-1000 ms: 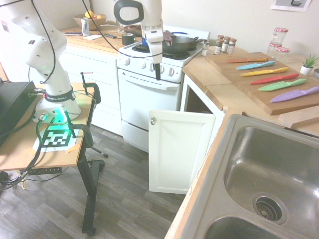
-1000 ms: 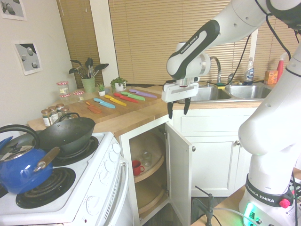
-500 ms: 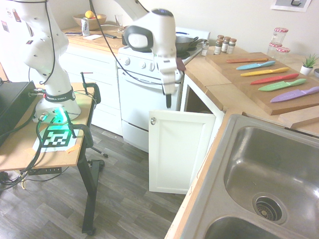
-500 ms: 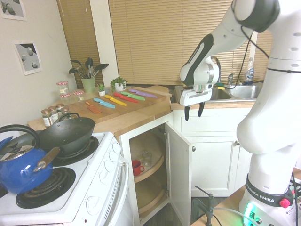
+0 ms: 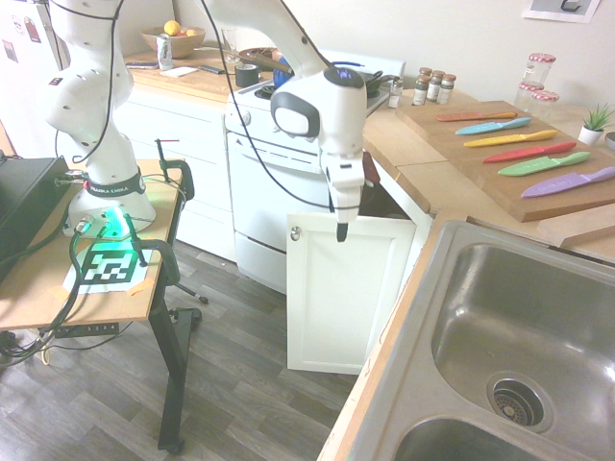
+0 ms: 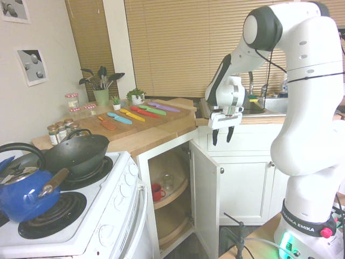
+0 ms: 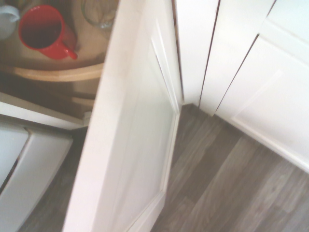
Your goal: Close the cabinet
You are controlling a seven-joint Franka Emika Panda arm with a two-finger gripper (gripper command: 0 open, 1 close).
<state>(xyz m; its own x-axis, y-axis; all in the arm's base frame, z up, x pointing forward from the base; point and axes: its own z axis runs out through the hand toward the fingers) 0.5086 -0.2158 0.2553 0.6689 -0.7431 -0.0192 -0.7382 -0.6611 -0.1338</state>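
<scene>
The cabinet door (image 5: pixel 348 298) is white with a small silver knob (image 5: pixel 295 233), and the mug (image 7: pixel 42 33) behind it is bright red against pale tan shelves (image 6: pixel 173 190). On the brown wooden board (image 5: pixel 452 125) the knives are orange, light blue, yellow, red, green and purple, while the kettle (image 6: pixel 27 194) is deep blue. Grey wood-grain streaks pattern the floor (image 5: pixel 250 384), and a black-and-white checkered marker (image 5: pixel 109 267) sits in green light.

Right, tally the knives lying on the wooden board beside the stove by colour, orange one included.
Orange: 1
Light blue: 1
Yellow: 1
Red: 1
Green: 1
Purple: 1
Total: 6
</scene>
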